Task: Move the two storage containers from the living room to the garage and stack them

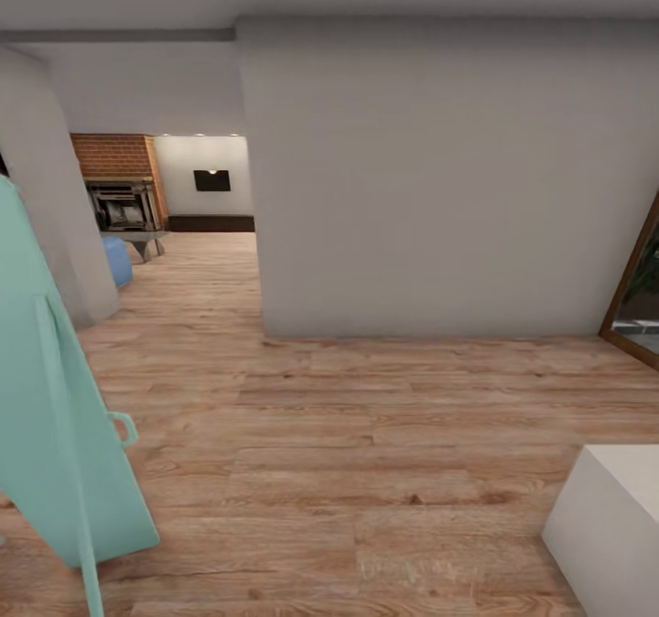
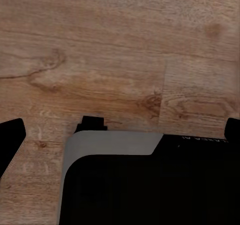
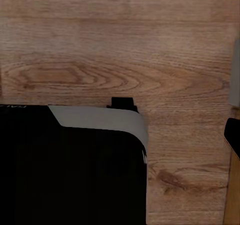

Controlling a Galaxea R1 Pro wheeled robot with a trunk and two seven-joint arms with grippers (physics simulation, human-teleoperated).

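The two storage containers are out of view, and so is the garage. I stand in a hallway on light wood planks. Through an opening at the far left lies the living room, with its brick fireplace (image 1: 122, 198) and a corner of the light blue sofa (image 1: 117, 261). In the left wrist view my left gripper (image 2: 120, 132) is open, its dark fingertips (image 2: 11, 140) at the frame's two sides, empty, above my black and grey base (image 2: 110, 147). In the right wrist view my right gripper (image 3: 120, 135) looks open too, one fingertip (image 3: 233, 135) showing at the edge.
A broad grey wall (image 1: 430, 187) blocks the way straight ahead. A grey pillar (image 1: 50, 196) flanks the opening's left side. A tall teal panel (image 1: 46, 397) leans close on my left. A white block (image 1: 609, 525) sits near right, a wood-framed glass panel (image 1: 636, 297) beyond it.
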